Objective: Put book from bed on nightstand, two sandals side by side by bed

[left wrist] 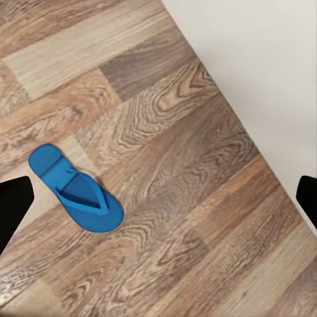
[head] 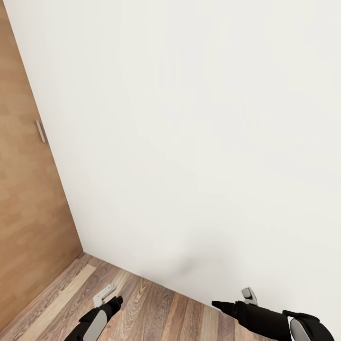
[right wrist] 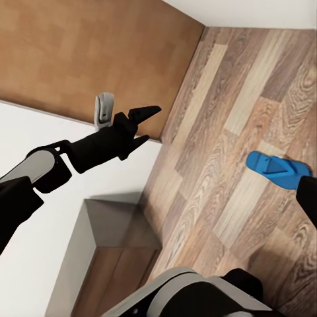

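Note:
One bright blue sandal (left wrist: 76,188) lies flat on the wood-plank floor, strap up, a short way from the white wall. It lies below my left gripper (left wrist: 160,205), which is open and holds nothing. The right wrist view takes in the same sandal (right wrist: 277,168) and, above the floor, the left gripper (right wrist: 144,125) with its fingers spread. Low at the right of the head view, my right gripper (head: 222,304) is open and empty, while the left gripper (head: 112,298) hangs low at the left. The book and the bed are out of view.
A plain white wall (head: 199,142) stands close in front of me. A brown door (head: 23,189) with a metal handle (head: 40,131) closes the corner on the left. A strip of floor (head: 156,308) runs between me and the wall. My base (right wrist: 178,290) sits below the arms.

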